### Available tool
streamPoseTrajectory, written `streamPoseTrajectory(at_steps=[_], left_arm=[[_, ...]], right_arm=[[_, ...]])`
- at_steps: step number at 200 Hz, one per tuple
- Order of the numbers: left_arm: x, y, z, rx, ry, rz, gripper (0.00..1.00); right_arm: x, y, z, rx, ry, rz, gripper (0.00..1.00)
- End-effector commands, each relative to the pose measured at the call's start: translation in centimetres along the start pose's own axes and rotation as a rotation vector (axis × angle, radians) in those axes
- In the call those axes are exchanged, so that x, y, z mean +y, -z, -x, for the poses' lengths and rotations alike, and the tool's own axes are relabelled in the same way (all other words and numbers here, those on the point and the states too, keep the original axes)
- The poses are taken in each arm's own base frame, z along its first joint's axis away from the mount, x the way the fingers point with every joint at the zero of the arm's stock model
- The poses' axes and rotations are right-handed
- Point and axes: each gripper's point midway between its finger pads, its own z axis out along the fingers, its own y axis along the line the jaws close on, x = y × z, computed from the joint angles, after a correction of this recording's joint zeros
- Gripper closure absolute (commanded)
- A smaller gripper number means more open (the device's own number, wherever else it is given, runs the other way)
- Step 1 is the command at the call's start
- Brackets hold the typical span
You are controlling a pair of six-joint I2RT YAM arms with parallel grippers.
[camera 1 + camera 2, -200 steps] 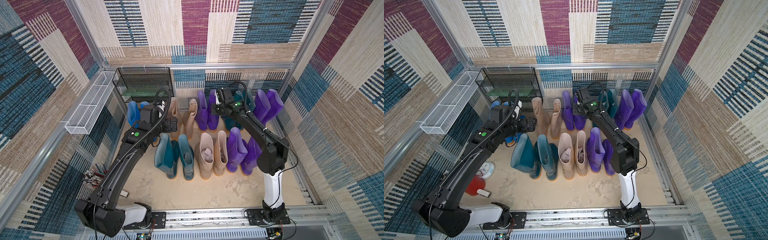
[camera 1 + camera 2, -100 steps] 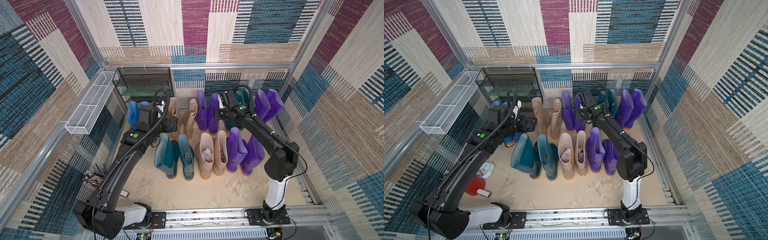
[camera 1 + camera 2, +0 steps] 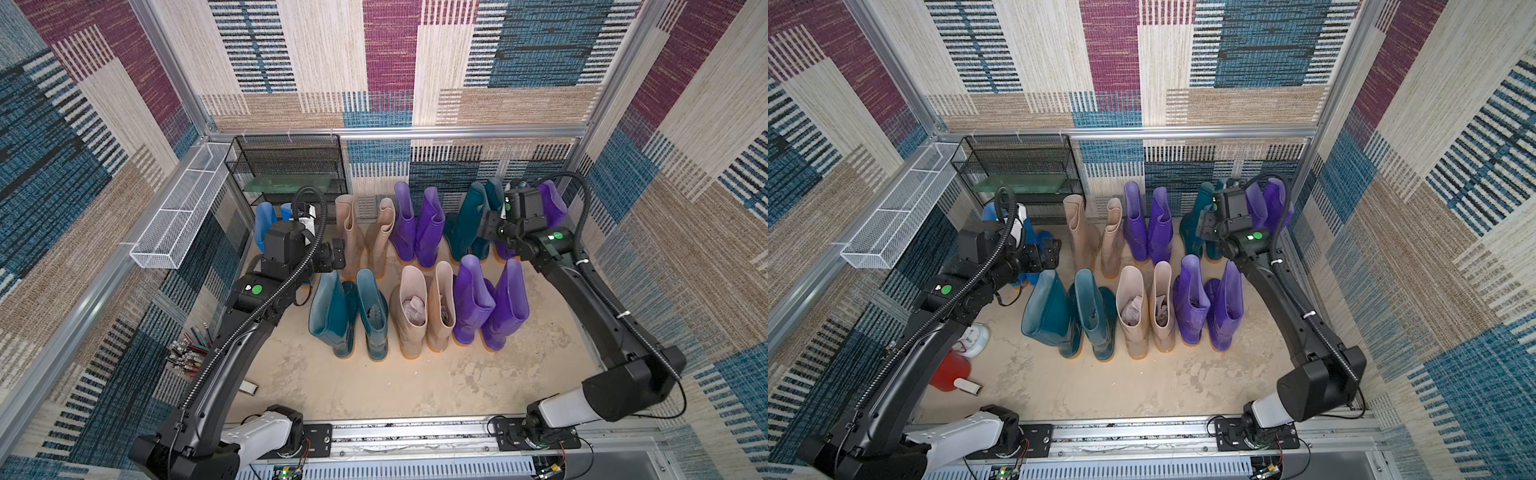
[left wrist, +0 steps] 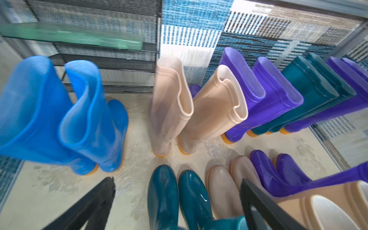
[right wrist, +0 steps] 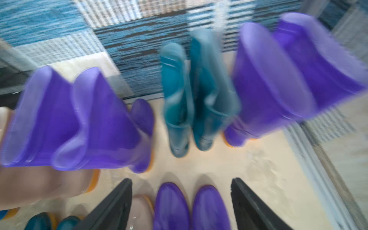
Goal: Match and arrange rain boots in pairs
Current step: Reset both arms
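Observation:
The rain boots stand in two rows on the floor. At the back are a blue pair (image 4: 49, 111), a tall beige pair (image 3: 368, 232), a tall purple pair (image 3: 415, 224), a teal pair (image 3: 467, 224) and another purple pair (image 3: 550, 203). In front are a teal pair (image 3: 349, 316), a beige pair (image 3: 424, 311) and a purple pair (image 3: 486, 307). My left gripper (image 3: 336, 255) hangs open and empty between the blue and beige boots, above the front teal toes (image 4: 177, 180). Beside the back teal pair, my right gripper (image 3: 488, 226) is open and empty over the front purple toes (image 5: 181, 180).
A black mesh rack (image 3: 291, 166) stands in the back left corner, and a white wire basket (image 3: 178, 216) hangs on the left wall. A red object (image 3: 948, 370) and small tools (image 3: 187, 353) lie at the left by the left arm. Carpeted walls close in all around.
My right gripper has opened and moved up and to the right. The left arm has stayed in place.

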Motion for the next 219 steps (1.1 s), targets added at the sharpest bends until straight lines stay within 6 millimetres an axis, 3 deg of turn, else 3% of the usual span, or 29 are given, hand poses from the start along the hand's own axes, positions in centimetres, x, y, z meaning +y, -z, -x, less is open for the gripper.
streamPoseTrajectory(at_steps=[1,8,12,26,35,53,65,82,95,105,122,140,160,180,198,219], left_arm=[[1.6,1.2,-0.3,-0.017,0.042,0.078,0.00],[2.5,1.9,-0.1,-0.019,0.053,0.125,0.00],[3.0,2.4,0.0,-0.019,0.056,0.152,0.00],[3.3,4.0,0.6,-0.011,0.021,0.169,0.00],[2.7,4.8,1.1,-0.015,-0.016,0.133,0.00],[4.2,7.2,2.3,-0.043,-0.010,0.220,0.00],[4.8,9.2,3.0,-0.096,-0.018,0.236,0.00],[4.5,12.8,4.0,-0.266,0.003,0.167,0.00],[2.4,16.0,4.5,-0.455,-0.090,0.004,0.01],[3.4,17.6,4.6,-0.561,-0.051,0.030,0.01],[5.4,16.5,3.4,-0.494,-0.074,0.161,0.01],[4.7,14.6,3.0,-0.394,-0.119,0.147,0.01],[5.0,12.7,4.3,-0.368,-0.163,0.208,0.00],[4.6,10.8,6.1,-0.341,-0.171,0.190,0.01],[4.8,9.7,7.0,-0.321,-0.121,0.131,0.01],[5.2,8.3,7.3,-0.310,-0.092,0.067,0.01]], right_arm=[[0.0,2.4,2.5,-0.155,-0.040,0.057,0.18],[0.0,3.6,2.8,-0.196,-0.024,0.073,0.15],[0.0,4.3,3.1,-0.218,-0.023,0.077,0.01],[0.4,6.7,4.0,-0.281,0.012,0.099,0.05],[-0.6,7.8,4.4,-0.322,-0.030,0.048,0.05],[-2.0,9.4,4.8,-0.360,-0.084,0.006,0.05],[-1.8,10.8,5.4,-0.371,-0.076,0.063,0.05],[-1.6,13.6,5.9,-0.438,-0.030,0.131,0.05],[-1.7,15.5,6.0,-0.522,-0.013,0.174,0.05],[-2.5,16.1,5.7,-0.561,-0.028,0.160,0.05],[-3.0,16.2,5.2,-0.600,-0.002,0.167,0.05],[-3.6,16.0,5.6,-0.620,-0.023,0.169,0.05],[-3.1,15.8,8.1,-0.652,0.005,0.212,0.05],[-3.0,14.3,10.4,-0.618,-0.002,0.241,0.05],[-3.1,12.8,10.7,-0.584,0.002,0.267,0.05],[-3.2,12.4,9.9,-0.594,0.012,0.307,0.05]])
